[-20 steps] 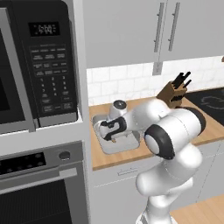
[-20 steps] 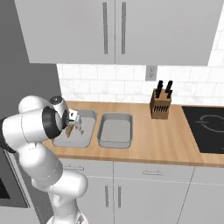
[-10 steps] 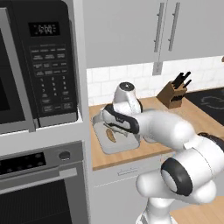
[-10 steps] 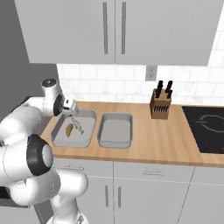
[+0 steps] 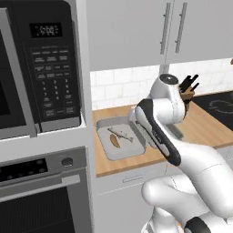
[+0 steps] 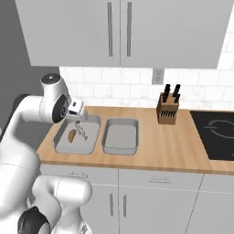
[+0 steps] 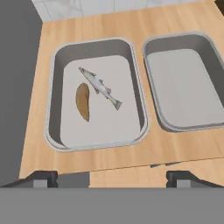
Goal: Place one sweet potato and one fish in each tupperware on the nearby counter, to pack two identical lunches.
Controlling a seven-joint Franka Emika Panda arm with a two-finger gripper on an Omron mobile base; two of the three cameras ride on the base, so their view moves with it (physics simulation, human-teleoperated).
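A rendered home kitchen. A light wooden counter (image 6: 173, 151) runs over grey cabinet fronts (image 6: 155, 203), with white tile backsplash (image 6: 114, 89) and wall cabinets (image 6: 123, 32) above. A knife block (image 6: 167, 109) stands at about one o'clock on the worktop, a black stovetop (image 6: 215, 139) at three. A microwave (image 5: 38, 63) sits over what is probably an oven (image 5: 43, 193).

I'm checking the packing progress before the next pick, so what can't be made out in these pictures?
- Second tupperware: left base view, almost all hidden behind the arm.
- Gripper: hand view, fingertips in view near the bottom edge; open, holding nothing.
- Fish: right base view, too small for detail and partly behind the hand.
- Supply of remaining sweet potato and fish: outside all views.
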